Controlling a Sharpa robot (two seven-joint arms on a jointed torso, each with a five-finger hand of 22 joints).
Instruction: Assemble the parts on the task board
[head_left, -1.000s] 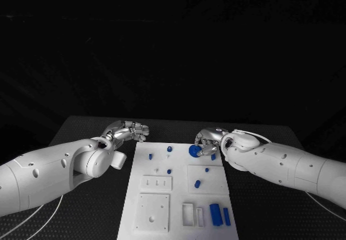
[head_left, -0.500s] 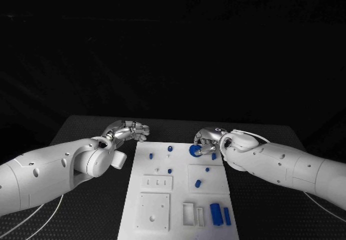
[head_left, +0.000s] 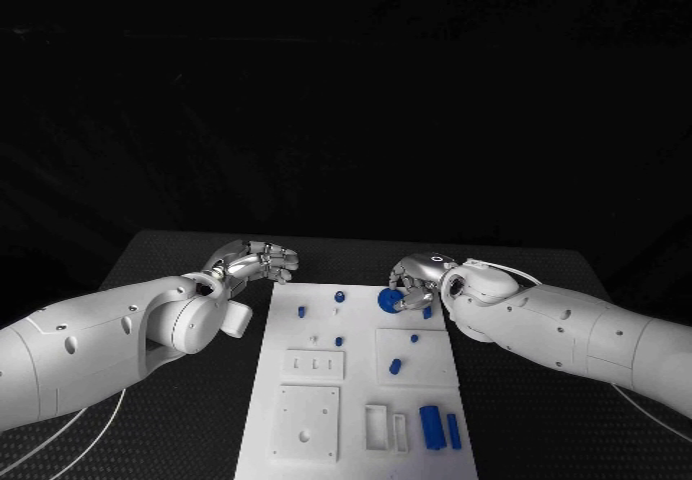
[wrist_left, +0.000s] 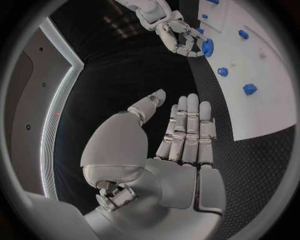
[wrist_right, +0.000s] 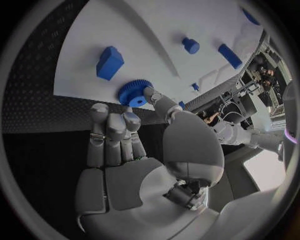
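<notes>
While my right hand (head_left: 415, 283) pinches a blue gear (head_left: 389, 299) between thumb and fingers at the far right corner of the task board (head_left: 361, 400), the left hand (head_left: 257, 263) hovers over the black bench (head_left: 173, 270) just beyond the board's far left corner, holding nothing. From the right wrist camera I see the gear (wrist_right: 132, 93) right at the board's edge, clamped at the tips of that hand (wrist_right: 125, 150), with a blocky blue part (wrist_right: 109, 62) lying flat on the white surface nearby and a small round peg (wrist_right: 190, 45) farther in. From the left wrist camera my left hand (wrist_left: 181, 135) lies with its fingers straight and side by side, thumb set apart, above the dark bench beside the board's edge (wrist_left: 262, 105); across the board the right hand (wrist_left: 178, 35) and its gear (wrist_left: 207, 47) show at the opposite corner. On the head camera, small blue pegs (head_left: 338, 297) dot the far half of the board, and two long blue bars (head_left: 430, 427) rest near the near right corner, next to a pair of white rectangular slots (head_left: 375, 427). A small oblong plate with three slots and a larger squarish plate with holes occupy the board's left column.
</notes>
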